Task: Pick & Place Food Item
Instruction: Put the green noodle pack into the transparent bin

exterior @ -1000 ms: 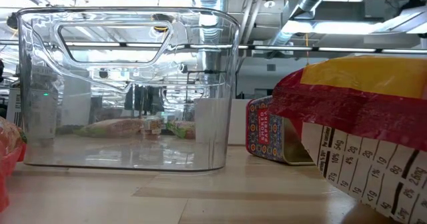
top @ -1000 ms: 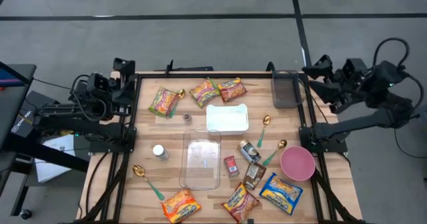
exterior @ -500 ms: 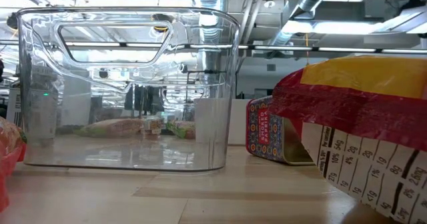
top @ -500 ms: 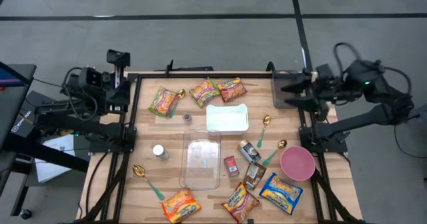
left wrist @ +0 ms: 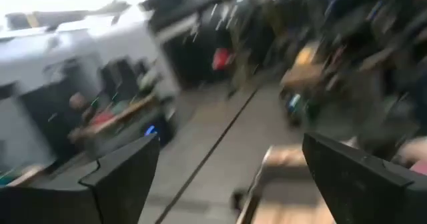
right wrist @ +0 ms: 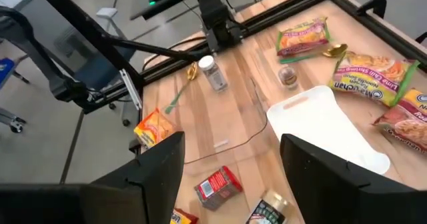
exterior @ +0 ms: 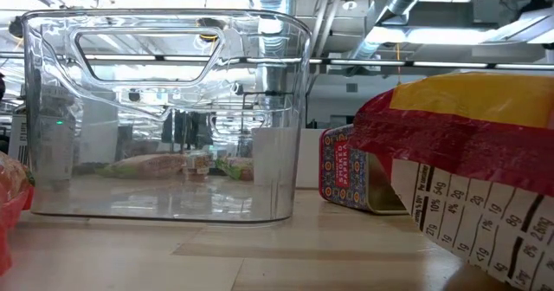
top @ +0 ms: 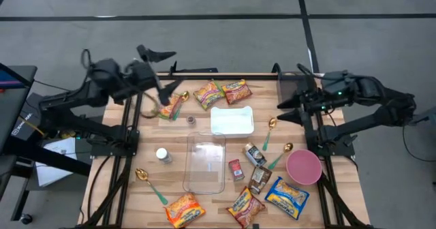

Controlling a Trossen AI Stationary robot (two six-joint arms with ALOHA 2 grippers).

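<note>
Both hands gape empty: left hand [top: 158, 71] above the table's [top: 177, 162] far-left corner, right hand [top: 291, 99] far-right.

Noodle pkt [exterior: 485, 230]: row of nos. "54g 2g 2g 1g 8g…"; 2nd pkt [right wrist: 370, 74] reads "Maruchan".

Four cameras, one table.
The high view looked straight down on the whole table [top: 150, 181] and both arms. The low view sat at tabletop level, tight against the clear bin [exterior: 164, 109], facing the room. The right wrist view looked down across the table, sharing that bin [right wrist: 227, 127] with both; the left wrist view faced out into the room.
</note>
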